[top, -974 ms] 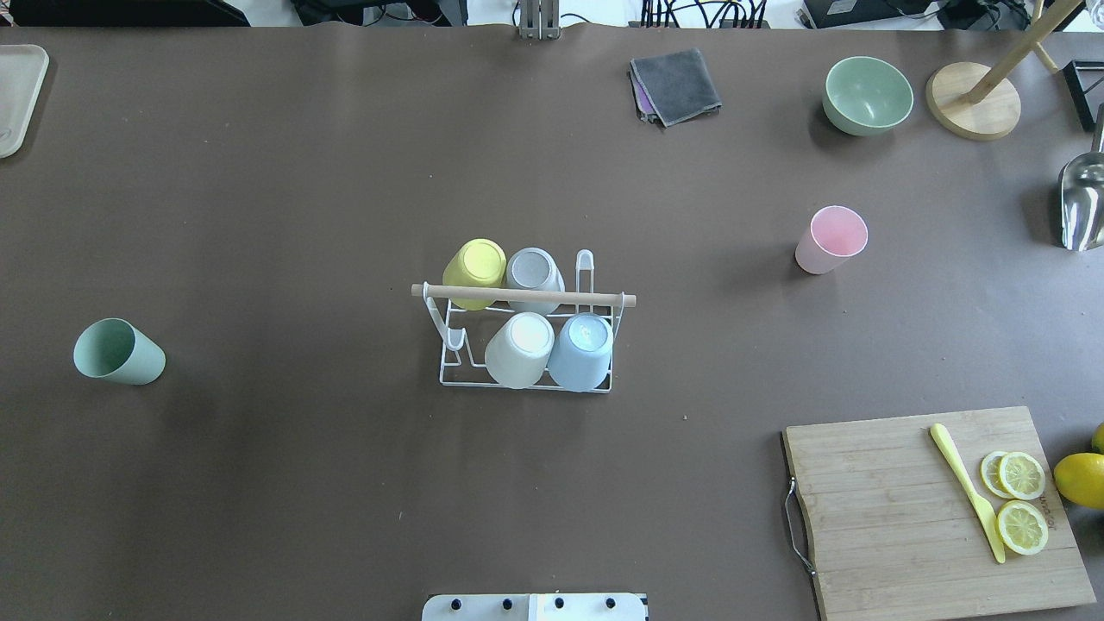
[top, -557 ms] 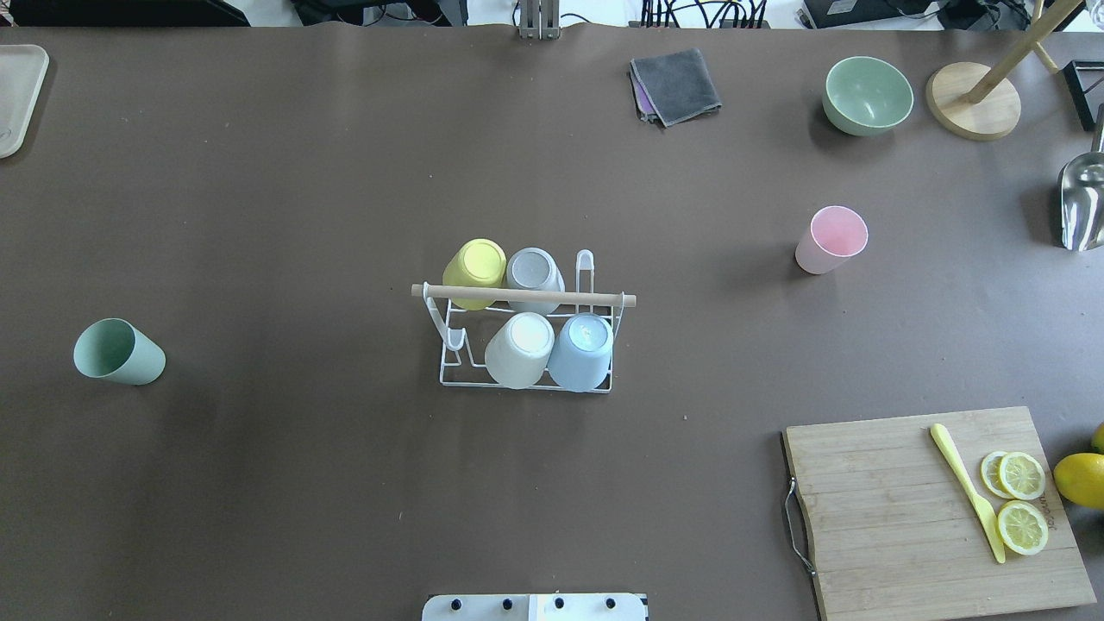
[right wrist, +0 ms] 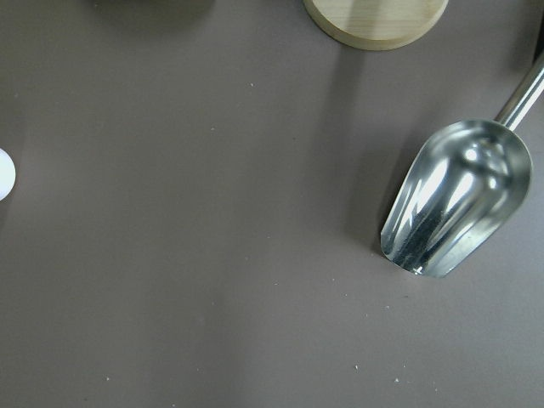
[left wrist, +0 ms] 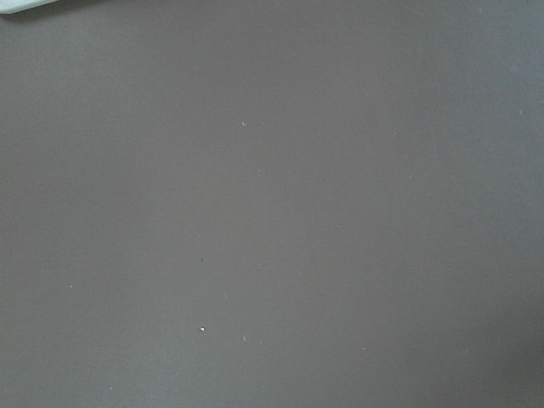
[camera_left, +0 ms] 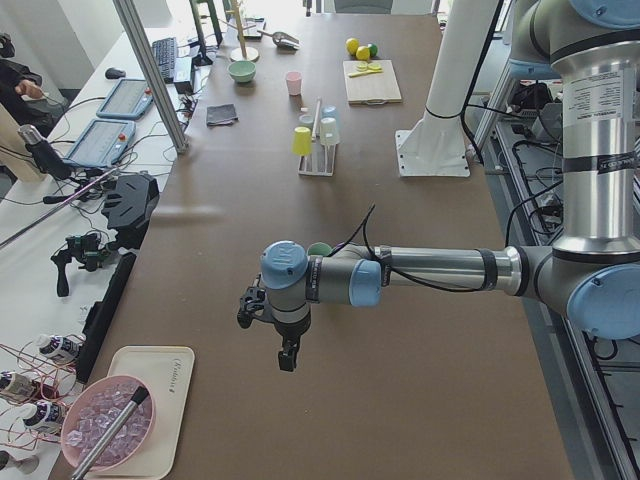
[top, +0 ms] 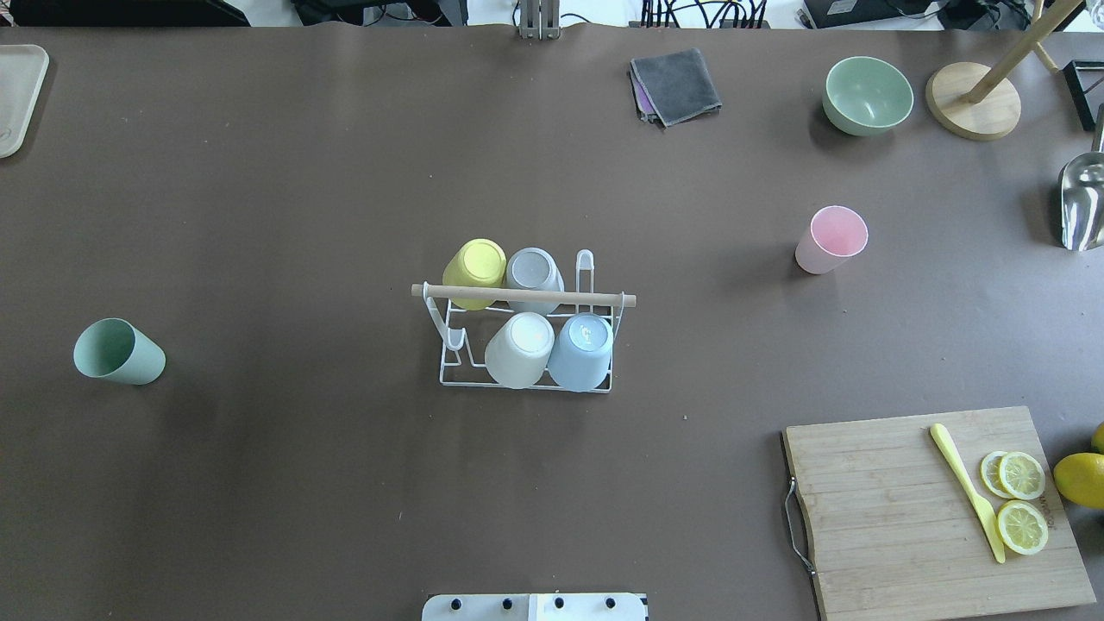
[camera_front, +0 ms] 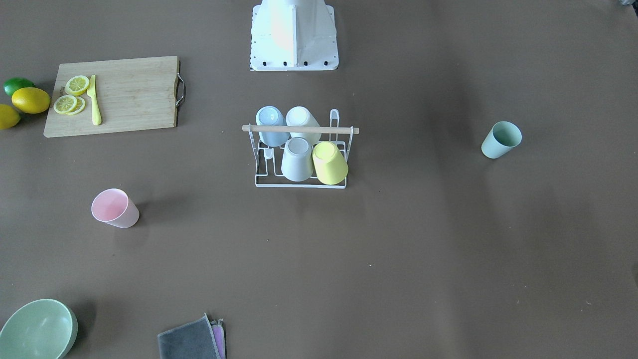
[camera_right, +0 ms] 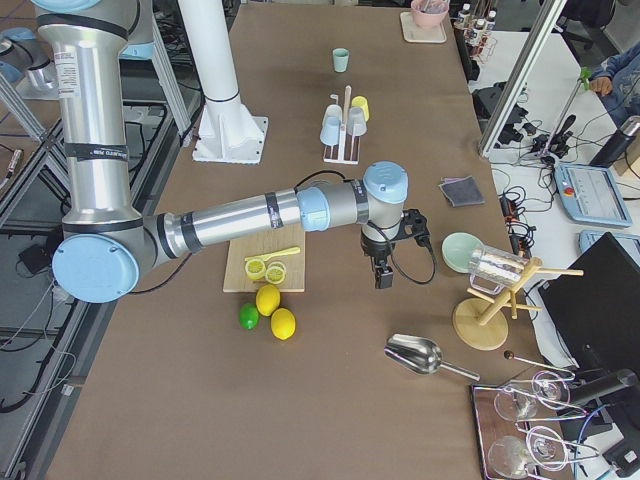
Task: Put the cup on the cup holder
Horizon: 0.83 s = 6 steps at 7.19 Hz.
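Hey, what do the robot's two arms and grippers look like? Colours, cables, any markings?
The left arm and right arm are silver metal tubes with grey joints capped in light blue. A white printed label wraps each upright section. The left gripper and right gripper are small, black and two-fingered, and a thin black cable loops back from each to the forearm.

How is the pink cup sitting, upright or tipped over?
Upright. The pink cup stands on its base, open mouth up; the overhead view looks down into it, and the left side view shows it standing.
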### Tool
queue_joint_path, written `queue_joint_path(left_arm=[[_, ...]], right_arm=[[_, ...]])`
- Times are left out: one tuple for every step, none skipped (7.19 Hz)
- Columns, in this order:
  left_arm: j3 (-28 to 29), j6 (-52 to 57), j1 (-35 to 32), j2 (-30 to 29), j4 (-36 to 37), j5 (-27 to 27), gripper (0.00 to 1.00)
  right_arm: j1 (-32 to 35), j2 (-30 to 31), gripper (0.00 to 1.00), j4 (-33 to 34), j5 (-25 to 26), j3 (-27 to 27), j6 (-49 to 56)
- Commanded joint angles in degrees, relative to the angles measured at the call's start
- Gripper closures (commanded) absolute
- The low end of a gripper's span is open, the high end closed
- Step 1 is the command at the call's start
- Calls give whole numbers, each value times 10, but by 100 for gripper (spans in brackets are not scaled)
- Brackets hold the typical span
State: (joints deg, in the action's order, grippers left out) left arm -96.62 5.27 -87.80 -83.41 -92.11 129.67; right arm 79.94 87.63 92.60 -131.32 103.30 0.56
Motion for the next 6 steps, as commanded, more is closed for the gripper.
queue_joint_path(left_arm=[[0, 0, 0, 0, 0, 0, 2], [0, 0, 0, 0, 0, 1, 2], [0, 0, 0, 1, 0, 0, 2], [0, 0, 0, 1, 0, 0, 2], [0, 0, 0, 1, 0, 0, 2], [0, 0, 0, 1, 0, 1, 2]], right_arm=[[-51, -9, 0, -2, 42, -1, 1], [-78, -29, 0, -2, 54, -11, 1], [-85, -59, 0, -2, 57, -42, 2], [-92, -85, 0, -3, 56, -73, 5], [-108, -112, 0, -1, 60, -89, 6], [-110, -133, 0, 2, 62, -105, 5]])
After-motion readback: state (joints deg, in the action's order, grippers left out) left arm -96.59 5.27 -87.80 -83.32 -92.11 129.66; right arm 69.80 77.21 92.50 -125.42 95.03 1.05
